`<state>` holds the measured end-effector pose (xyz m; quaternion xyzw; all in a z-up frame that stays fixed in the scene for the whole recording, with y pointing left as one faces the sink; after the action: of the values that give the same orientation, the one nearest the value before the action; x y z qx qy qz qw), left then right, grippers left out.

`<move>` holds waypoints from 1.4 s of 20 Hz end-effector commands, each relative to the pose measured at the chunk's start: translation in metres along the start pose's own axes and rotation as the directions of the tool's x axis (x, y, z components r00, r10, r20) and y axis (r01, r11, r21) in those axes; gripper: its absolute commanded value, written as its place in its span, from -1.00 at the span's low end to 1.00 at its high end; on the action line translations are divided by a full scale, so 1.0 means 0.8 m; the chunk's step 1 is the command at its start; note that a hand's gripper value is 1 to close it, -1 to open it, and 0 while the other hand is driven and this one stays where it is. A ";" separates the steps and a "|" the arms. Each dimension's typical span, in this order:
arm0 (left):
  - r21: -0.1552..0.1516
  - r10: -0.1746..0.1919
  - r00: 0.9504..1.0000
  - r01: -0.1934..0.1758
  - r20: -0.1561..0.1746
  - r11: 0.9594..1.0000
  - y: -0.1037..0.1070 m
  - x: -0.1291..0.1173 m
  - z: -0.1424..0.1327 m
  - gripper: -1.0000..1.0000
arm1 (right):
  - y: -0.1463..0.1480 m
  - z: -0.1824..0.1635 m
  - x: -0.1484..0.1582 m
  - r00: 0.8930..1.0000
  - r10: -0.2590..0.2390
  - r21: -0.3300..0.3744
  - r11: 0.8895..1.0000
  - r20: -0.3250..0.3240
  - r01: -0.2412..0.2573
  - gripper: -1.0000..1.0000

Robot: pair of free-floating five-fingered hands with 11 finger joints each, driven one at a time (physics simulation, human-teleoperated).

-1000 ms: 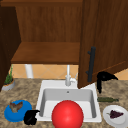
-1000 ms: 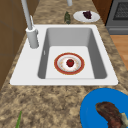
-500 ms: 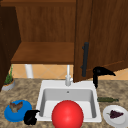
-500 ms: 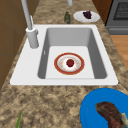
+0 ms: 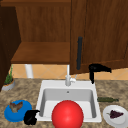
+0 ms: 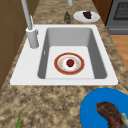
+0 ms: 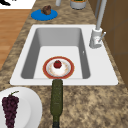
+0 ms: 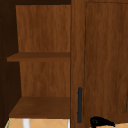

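My right hand is at the lower part of the nearly shut cabinet door, just right of its dark handle. It is open, with fingers pointing right and thumb down, pushing the door shut. It also peeks in at the bottom of the upper view as the right hand. My left hand floats curled by the front counter edge, beside the blue plate, holding nothing. A red ball shows in front of the sink. In the sink lies a red-rimmed plate with a small red fruit.
The cabinet's left half stands open, showing bare shelves. The blue plate holds a brown piece of meat. A white plate with grapes and a dark green bottle lie right of the sink. A faucet and potted plant stand behind.
My right hand has risen and drifted left, from beside the sink's back right corner to the lower part of the cabinet door by its handle. The left hand has not moved.
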<state>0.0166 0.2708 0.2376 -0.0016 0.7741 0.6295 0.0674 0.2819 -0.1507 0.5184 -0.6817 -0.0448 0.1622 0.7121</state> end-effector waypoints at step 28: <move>0.000 0.000 1.000 0.000 0.000 1.000 0.000 0.000 0.000 0.00 | 0.109 0.022 0.120 0.909 -0.195 -0.246 0.963 -0.369 0.107 -1.00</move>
<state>0.0166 0.2708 0.2376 -0.0016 0.7741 0.6295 0.0674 0.3494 -0.1116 0.4309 -0.7656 0.0164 -0.0526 0.6409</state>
